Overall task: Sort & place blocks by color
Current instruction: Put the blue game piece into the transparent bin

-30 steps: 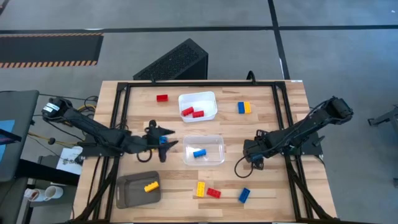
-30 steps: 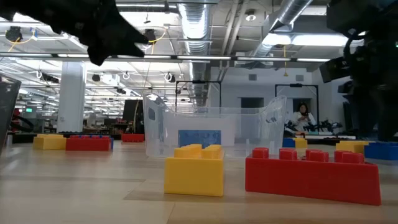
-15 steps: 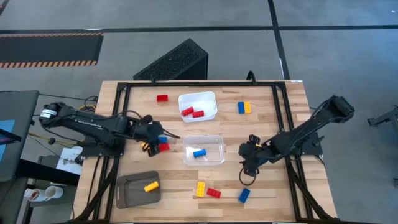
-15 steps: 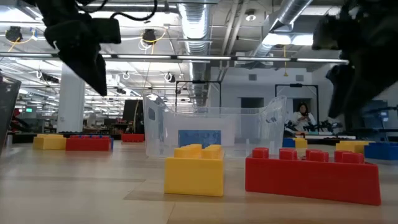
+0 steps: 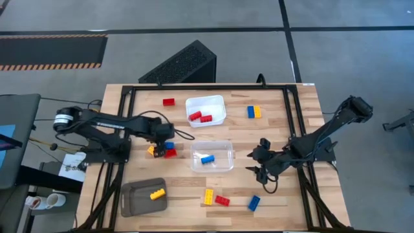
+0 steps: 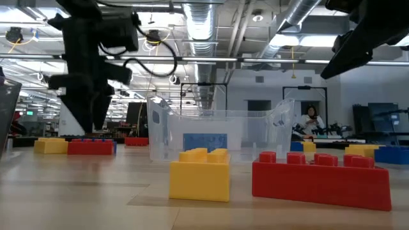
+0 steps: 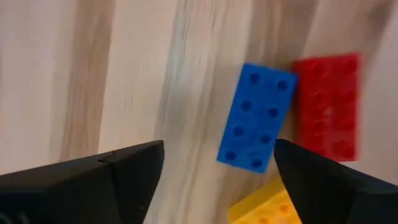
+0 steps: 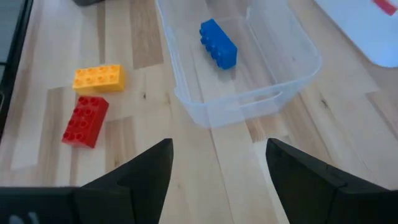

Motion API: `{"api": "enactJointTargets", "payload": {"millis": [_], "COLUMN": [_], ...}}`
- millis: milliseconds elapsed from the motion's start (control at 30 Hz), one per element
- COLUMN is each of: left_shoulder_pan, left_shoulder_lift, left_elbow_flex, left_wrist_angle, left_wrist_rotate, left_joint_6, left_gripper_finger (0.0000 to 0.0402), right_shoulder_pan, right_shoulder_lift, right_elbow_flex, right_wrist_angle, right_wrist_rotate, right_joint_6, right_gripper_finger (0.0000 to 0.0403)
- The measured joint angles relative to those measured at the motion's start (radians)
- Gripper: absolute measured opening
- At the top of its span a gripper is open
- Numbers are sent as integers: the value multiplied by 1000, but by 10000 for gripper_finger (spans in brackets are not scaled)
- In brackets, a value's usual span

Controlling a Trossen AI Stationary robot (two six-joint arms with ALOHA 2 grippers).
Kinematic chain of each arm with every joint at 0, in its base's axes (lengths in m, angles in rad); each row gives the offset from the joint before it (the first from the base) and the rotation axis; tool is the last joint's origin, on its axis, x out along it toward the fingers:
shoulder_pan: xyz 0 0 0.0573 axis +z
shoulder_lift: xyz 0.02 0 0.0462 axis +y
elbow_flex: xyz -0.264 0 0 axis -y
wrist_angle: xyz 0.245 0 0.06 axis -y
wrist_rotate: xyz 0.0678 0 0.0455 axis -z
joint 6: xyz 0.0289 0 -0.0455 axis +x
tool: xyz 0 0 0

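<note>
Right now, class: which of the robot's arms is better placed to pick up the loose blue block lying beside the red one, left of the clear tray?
Left. The left gripper hangs open right above the blue block, whereas the right gripper is across the clear tray.

Small studded bricks in red, blue and yellow, scattered flat on the counter (image 5: 272, 133). Two red (image 5: 200, 117) in the white tray (image 5: 217, 103); one blue (image 5: 207, 158) in the clear tray (image 5: 226, 152); one yellow (image 5: 156, 193) in the grey tray (image 5: 132, 204). Touching cluster of blue (image 7: 257, 117), red (image 7: 326, 106) and yellow (image 7: 264, 208) at left. Lone red (image 5: 169, 101) at back; blue-yellow pair (image 5: 254, 112) near the back right; yellow (image 5: 209, 196), red (image 5: 222, 200) and blue (image 5: 253, 203) along the front.
</note>
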Motion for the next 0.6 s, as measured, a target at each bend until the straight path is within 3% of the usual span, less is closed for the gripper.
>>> {"api": "enactJointTargets", "payload": {"millis": [233, 600], "left_shoulder_pan": [8, 7], "left_shoulder_lift": [134, 194], "left_elbow_flex": [-5, 3], "left_wrist_angle": [15, 68], "left_wrist_rotate": [23, 76], "left_joint_6": [65, 103], "left_gripper_finger": [304, 304], "right_shoulder_pan": [0, 0], "right_shoulder_lift": [4, 5], "right_elbow_flex": [0, 0], "right_wrist_angle": [-5, 8], "right_wrist_rotate": [9, 10], "right_joint_6": [-3, -15], "right_gripper_finger": [281, 281]}}
